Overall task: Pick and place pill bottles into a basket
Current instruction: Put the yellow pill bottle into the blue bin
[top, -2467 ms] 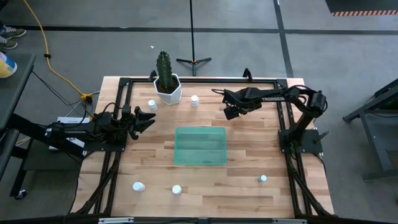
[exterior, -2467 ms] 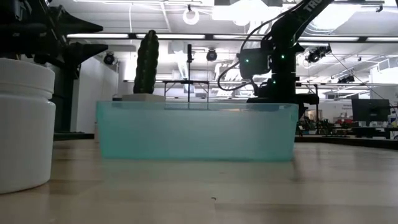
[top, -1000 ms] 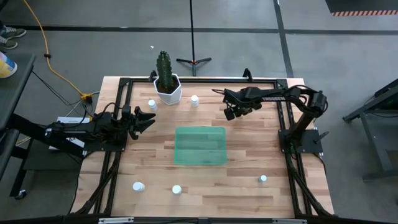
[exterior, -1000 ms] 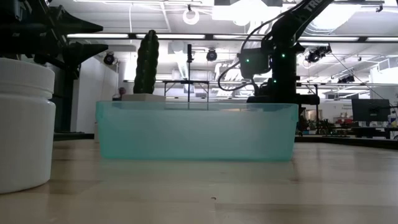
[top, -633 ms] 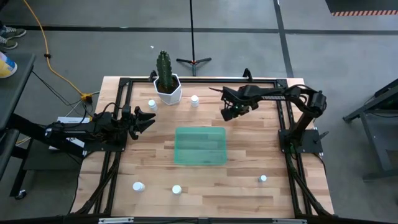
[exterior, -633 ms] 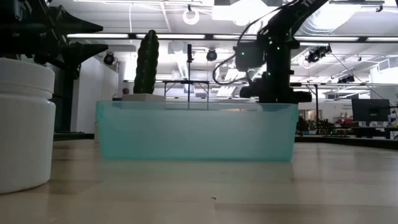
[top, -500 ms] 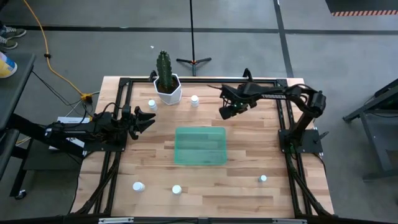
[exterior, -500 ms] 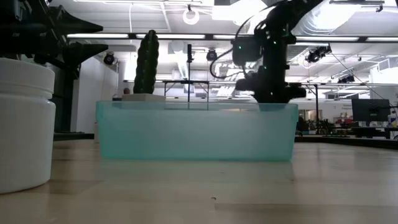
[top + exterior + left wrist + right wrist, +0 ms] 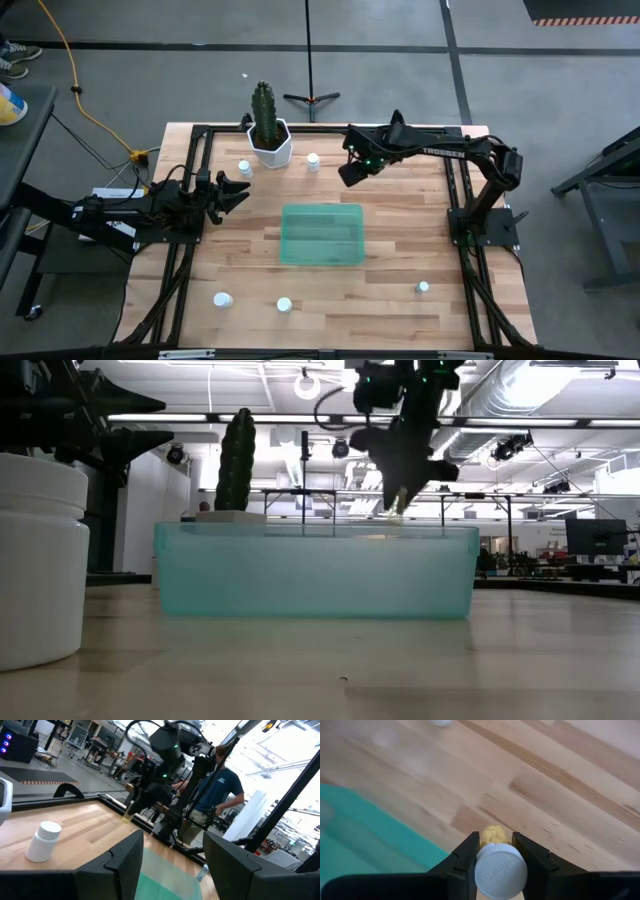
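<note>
My right gripper (image 9: 349, 173) hangs over the table just beyond the far right corner of the green basket (image 9: 322, 234), shut on a small yellowish pill bottle with a white cap (image 9: 500, 877). It also shows in the low view (image 9: 399, 501), above the basket's rim (image 9: 315, 532). My left gripper (image 9: 238, 188) waits open at the table's left side, its fingers empty (image 9: 172, 850). White pill bottles stand on their bases at the far left (image 9: 244, 167), near the pot (image 9: 313, 160), at the near left (image 9: 222, 299), (image 9: 284, 304), and at the near right (image 9: 423, 288). My right gripper pinches the bottle between its two fingers (image 9: 465, 855), on its opposite sides just under the white cap. The fingers point down at a slant and lie along the bottle. The cap faces the wrist and the yellowish body (image 9: 492, 834) points down. The bottle is lifted clear of the table.
A white hexagonal pot with a cactus (image 9: 270, 146) stands at the far edge, left of centre. A black frame (image 9: 200, 135) runs round the table. One bottle (image 9: 38, 560) stands close before the low camera. A person (image 9: 225, 785) is in the room beyond the table.
My right gripper has risen with the yellowish bottle and gone toward the table's left edge, from beside the basket's far right corner to higher over the table. It has tipped to point more steeply down. The bottle stays in the fingers.
</note>
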Controlling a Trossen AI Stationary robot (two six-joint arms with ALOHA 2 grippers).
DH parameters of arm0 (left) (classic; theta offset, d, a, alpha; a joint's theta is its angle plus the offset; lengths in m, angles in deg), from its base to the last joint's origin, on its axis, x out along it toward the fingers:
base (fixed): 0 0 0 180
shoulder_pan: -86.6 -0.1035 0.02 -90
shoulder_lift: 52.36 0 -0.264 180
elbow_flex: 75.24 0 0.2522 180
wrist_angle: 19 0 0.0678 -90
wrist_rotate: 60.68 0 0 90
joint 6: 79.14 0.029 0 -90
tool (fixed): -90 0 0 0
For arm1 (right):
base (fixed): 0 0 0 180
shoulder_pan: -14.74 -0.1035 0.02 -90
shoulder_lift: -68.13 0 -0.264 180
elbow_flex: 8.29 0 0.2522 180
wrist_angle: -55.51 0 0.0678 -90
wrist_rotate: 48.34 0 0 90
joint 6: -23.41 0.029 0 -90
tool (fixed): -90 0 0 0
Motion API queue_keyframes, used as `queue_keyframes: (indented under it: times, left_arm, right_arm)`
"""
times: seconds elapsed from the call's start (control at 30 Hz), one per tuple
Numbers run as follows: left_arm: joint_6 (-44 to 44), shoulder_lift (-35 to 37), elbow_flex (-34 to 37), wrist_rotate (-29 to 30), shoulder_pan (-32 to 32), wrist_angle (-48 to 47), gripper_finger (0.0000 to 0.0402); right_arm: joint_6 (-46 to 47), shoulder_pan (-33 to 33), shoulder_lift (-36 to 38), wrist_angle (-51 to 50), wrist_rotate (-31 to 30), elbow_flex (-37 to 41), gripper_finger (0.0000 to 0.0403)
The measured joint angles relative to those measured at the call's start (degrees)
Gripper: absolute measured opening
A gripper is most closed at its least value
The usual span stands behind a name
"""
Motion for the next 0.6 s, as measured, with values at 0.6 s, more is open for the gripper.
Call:
queue_keyframes:
  times: [0.6]
  left_arm:
    - [0.0, 0.0, 0.0, 0.0, 0.0, 0.0, 0.0241]
  right_arm:
    - [8.0, -15.1, 0.0, 0.9, -5.3, -2.1, 0.0106]
